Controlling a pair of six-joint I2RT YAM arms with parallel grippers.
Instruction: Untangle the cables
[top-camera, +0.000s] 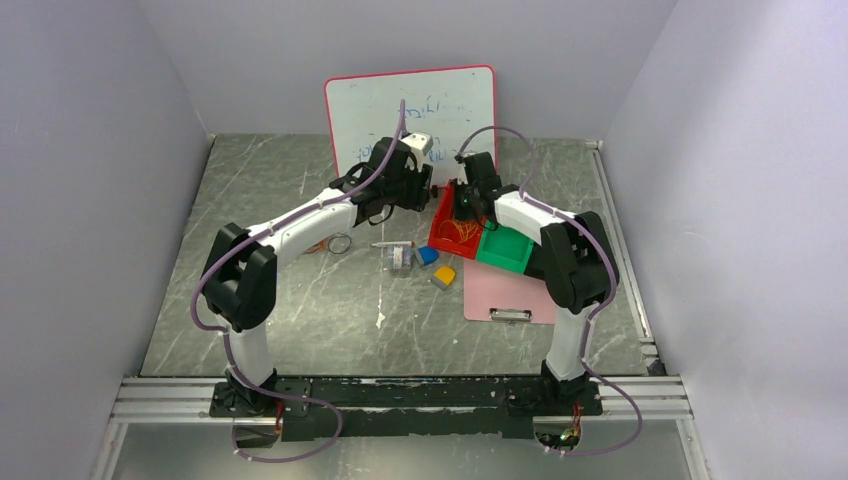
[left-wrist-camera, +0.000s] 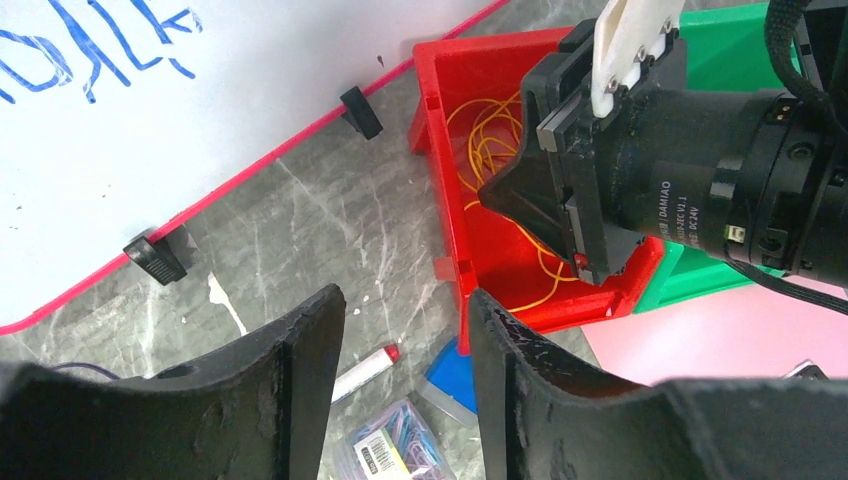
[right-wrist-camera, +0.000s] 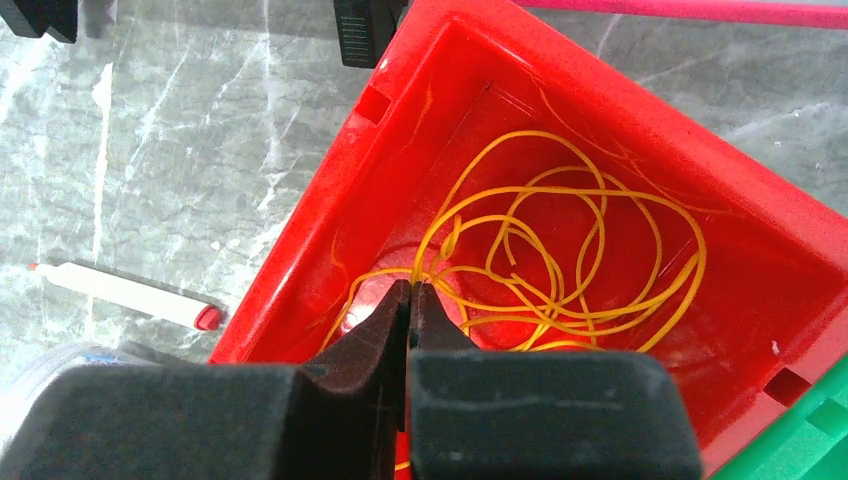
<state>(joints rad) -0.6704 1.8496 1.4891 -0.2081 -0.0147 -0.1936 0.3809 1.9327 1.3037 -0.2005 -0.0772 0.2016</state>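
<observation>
Thin yellow-orange cables (right-wrist-camera: 560, 250) lie in loose loops on the floor of a red bin (right-wrist-camera: 300, 250). My right gripper (right-wrist-camera: 411, 285) reaches down into the bin, shut on a strand of the cables at its tips. The left wrist view shows the same right gripper (left-wrist-camera: 490, 197) over the cables (left-wrist-camera: 495, 150). My left gripper (left-wrist-camera: 405, 295) hangs open above the table just left of the red bin (left-wrist-camera: 440, 150), with nothing between its fingers. From above, both grippers sit close together at the red bin (top-camera: 441, 215). A small dark loop (top-camera: 341, 243) lies by the left forearm.
A whiteboard (top-camera: 410, 110) leans on the back wall. A green bin (top-camera: 505, 248) adjoins the red one, with a pink clipboard (top-camera: 505, 290) in front. A marker (left-wrist-camera: 365, 368), a box of paper clips (left-wrist-camera: 400, 445), a blue block (top-camera: 428, 255) and a yellow block (top-camera: 444, 275) lie nearby.
</observation>
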